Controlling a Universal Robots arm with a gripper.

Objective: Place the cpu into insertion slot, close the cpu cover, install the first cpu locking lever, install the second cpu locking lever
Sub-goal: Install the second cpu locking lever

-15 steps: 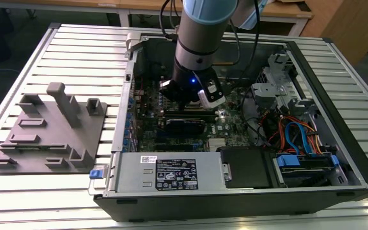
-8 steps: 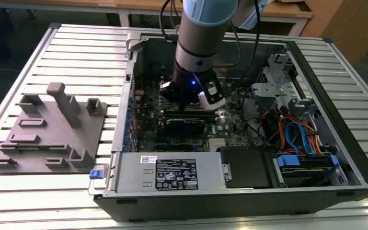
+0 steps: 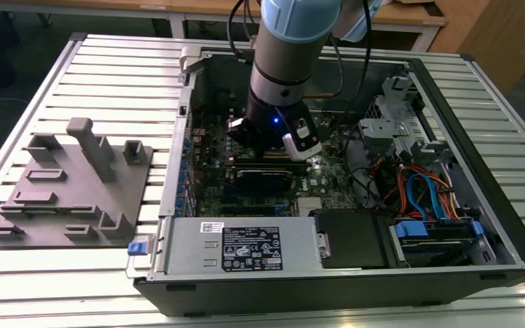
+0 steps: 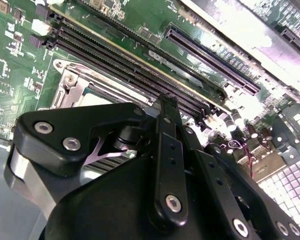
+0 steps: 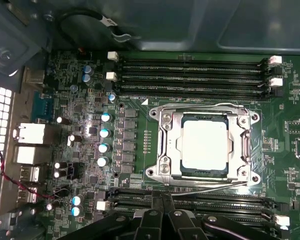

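Arm (image 3: 286, 61) vertical, claw (image 5: 162, 200) fingertips together.

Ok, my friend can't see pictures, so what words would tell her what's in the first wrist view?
A silver square cpu sits in its socket on a green motherboard, with the shiny metal cpu cover framing it. Long black memory slots run along both sides of the socket, and the black gripper hangs at the picture's edge, just past the nearer slots.

No print could be read anywhere except for a DELL logo. A large black-and-white label (image 3: 251, 249) sat on the grey power supply (image 3: 189, 256) at the near side of the case, a small white sticker (image 3: 211, 227) just beside it. In the first wrist view a white tag (image 5: 106, 20) wrapped a black cable (image 5: 72, 17).
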